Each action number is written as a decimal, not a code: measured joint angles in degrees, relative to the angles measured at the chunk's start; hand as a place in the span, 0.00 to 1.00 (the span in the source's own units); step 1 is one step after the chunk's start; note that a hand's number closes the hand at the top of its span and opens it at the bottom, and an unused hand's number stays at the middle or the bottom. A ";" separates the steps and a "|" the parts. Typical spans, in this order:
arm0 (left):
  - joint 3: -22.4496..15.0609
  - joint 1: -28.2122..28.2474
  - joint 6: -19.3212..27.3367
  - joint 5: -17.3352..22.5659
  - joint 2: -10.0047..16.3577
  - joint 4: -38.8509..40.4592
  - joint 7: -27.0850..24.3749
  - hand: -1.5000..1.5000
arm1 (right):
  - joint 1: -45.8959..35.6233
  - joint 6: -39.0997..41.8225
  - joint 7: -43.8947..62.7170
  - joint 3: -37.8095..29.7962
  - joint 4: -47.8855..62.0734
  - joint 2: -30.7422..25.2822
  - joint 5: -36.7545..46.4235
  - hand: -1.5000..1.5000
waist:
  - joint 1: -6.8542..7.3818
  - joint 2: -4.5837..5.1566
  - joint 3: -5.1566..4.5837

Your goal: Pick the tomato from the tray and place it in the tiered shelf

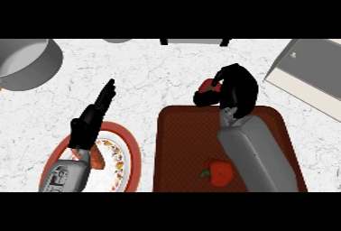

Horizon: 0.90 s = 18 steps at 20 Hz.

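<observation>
Just beyond the tray's far edge, over the bare counter, the tomato (205, 94) sits in the right hand (237, 88). The black fingers curl round it from the right and above and hide much of it; only its red left side and a darker lower part show. The hand's grey forearm (256, 153) runs back across the tray to the view's lower edge.

The tray (180, 149) is a dark red-brown rectangle with rounded corners and a fine woven pattern, lying right of the middle. Near its close end, just beside the forearm, lies a red vegetable (218, 172) with a green stalk at its left.

Left of the tray, near it but apart, stands a plate (131, 146) with a red rim and a white middle ringed by small coloured marks. A reddish piece of food (99, 159) lies on it, partly hidden by the left arm. The left hand (90, 122) rests above the plate's far rim, open, fingers straight and pointing away from the robot, holding nothing.

The counter (153, 76) is white stone with thin grey veins. At its far left is a grey pot (30, 63). At the far right, well apart from the tomato, a corner of a cabinet shows as a grey panel with a pale edge. Along the far edge are the tiered shelf, a grey board with black legs, and part of a grey round thing (118, 40) too cut off to name.
</observation>
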 measured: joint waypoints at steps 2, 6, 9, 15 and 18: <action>0.08 0.18 0.10 -0.08 0.01 0.16 -0.23 0.50 | -2.73 -2.46 0.34 -0.05 0.14 0.04 1.68 1.00 | -0.14 -0.04 -0.02; 0.55 -0.01 -0.04 0.08 0.30 0.28 0.01 0.50 | -7.21 -3.94 2.31 0.40 -1.63 0.07 6.18 1.00 | -0.74 -0.25 -0.04; 0.82 0.20 0.14 0.13 0.35 -0.11 0.18 0.50 | -10.40 -3.47 4.29 -0.36 -3.15 0.09 10.60 1.00 | -1.11 -0.42 -0.07; 1.42 1.17 0.04 0.33 0.70 0.09 -0.10 0.50 | -15.84 0.12 6.19 -4.30 -4.55 0.16 20.84 1.00 | -1.82 -0.54 -0.09; 1.56 1.05 0.18 0.28 0.71 -0.06 0.11 0.50 | -17.79 2.06 6.02 -6.64 -5.73 -0.05 25.21 1.00 | -2.01 -0.55 -0.08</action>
